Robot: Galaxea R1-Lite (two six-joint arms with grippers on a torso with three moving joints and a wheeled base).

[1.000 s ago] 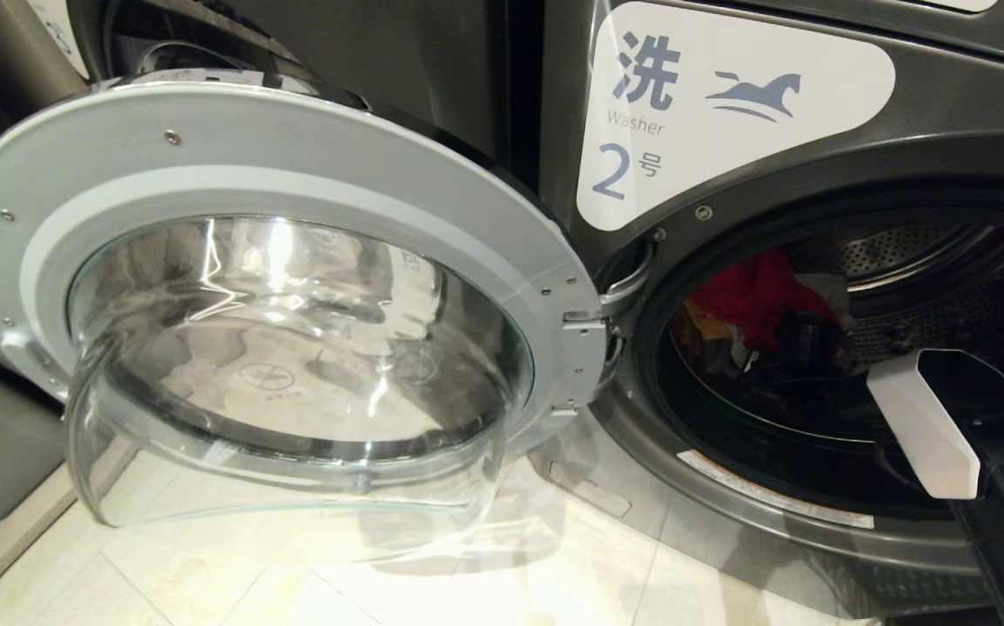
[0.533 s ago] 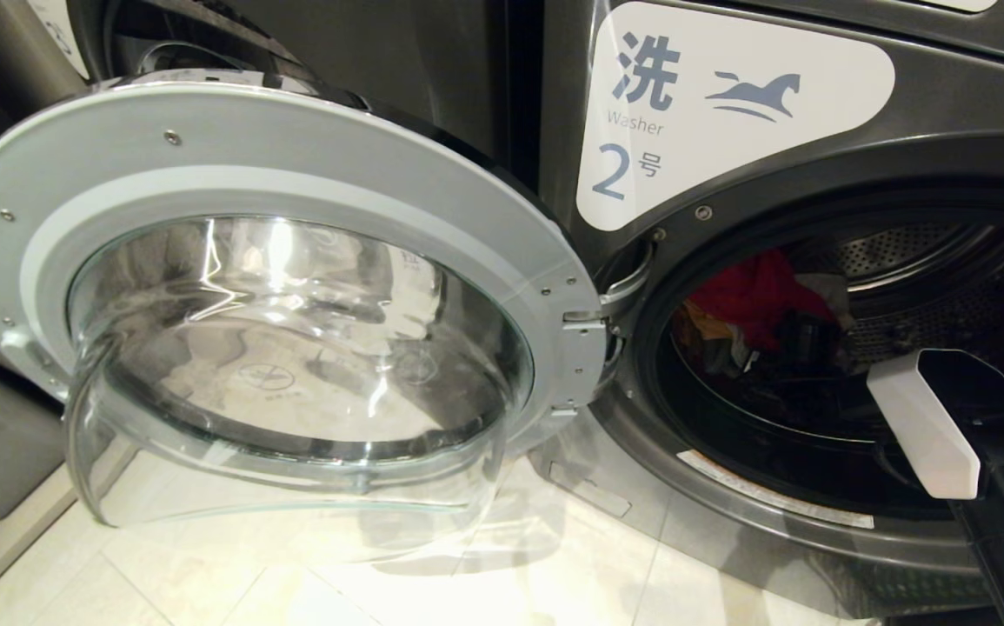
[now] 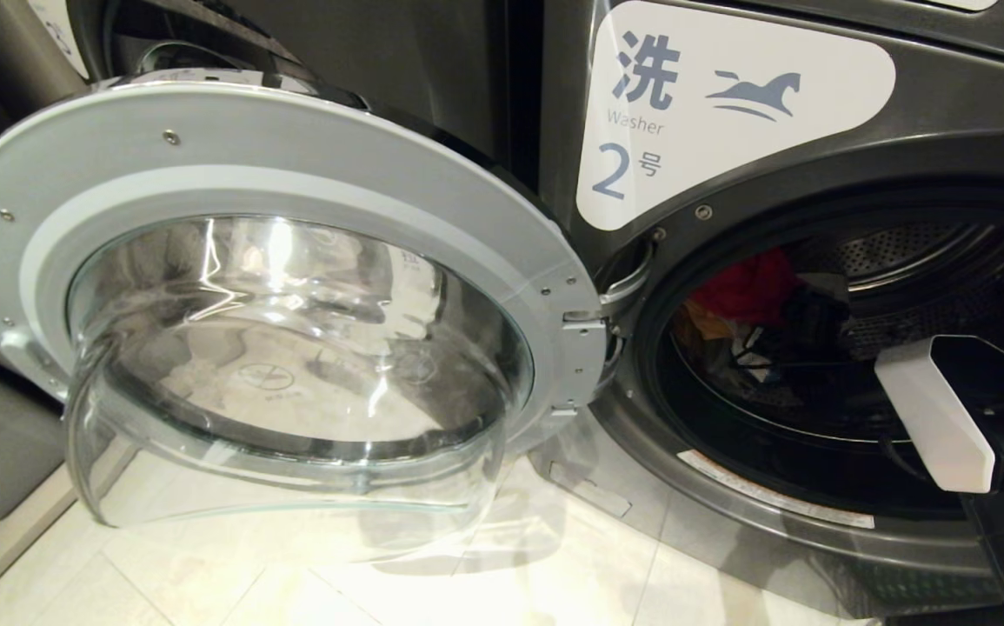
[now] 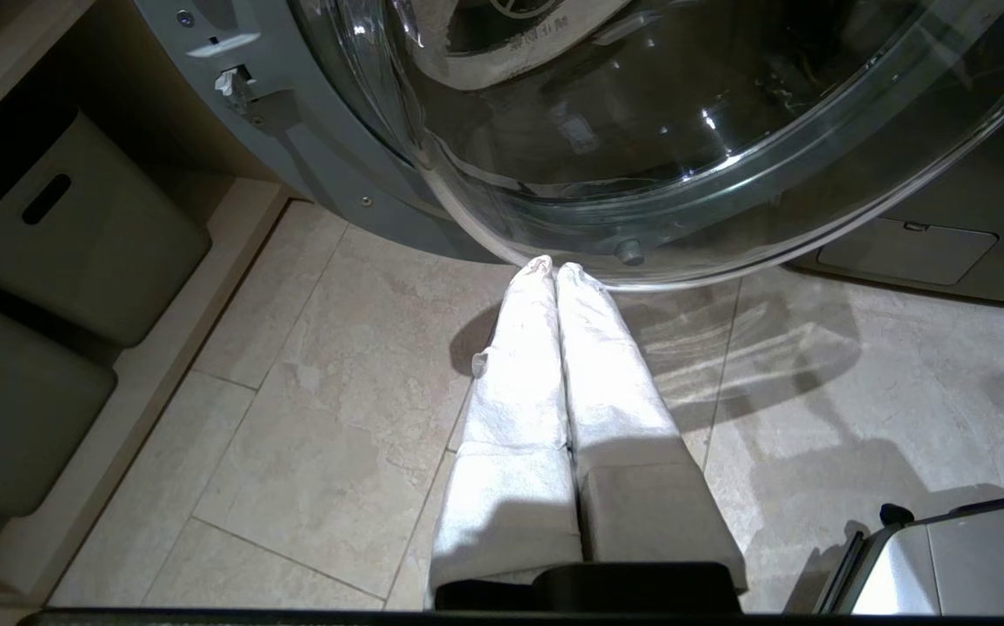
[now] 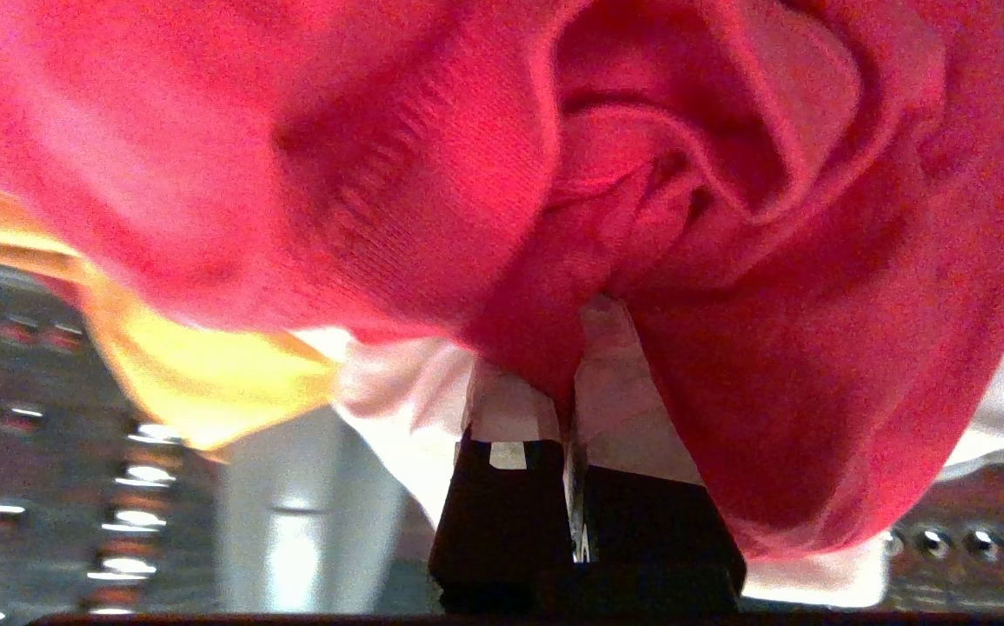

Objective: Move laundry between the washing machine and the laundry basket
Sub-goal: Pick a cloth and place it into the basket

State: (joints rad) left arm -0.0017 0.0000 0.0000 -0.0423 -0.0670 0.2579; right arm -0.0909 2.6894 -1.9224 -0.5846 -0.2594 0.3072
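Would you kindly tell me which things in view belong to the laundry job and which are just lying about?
Job:
- washer 2, door open
- red garment, pinched by right pincer in the drum
- yellow cloth, white cloth

Lying about:
- grey bins
- left pincer, shut, parked over the floor

The door [image 3: 293, 348] is glossy clear glass in smooth matt grey plastic; the laundry [image 5: 554, 174] is soft knit cloth; the drum [image 3: 901, 252] is perforated shiny metal; the floor [image 4: 336, 417] is polished stone tile.

Left gripper [image 4: 555, 271]: two long white textured fingers on a black base. Right arm [image 3: 936, 413]: white housing, black casing behind.
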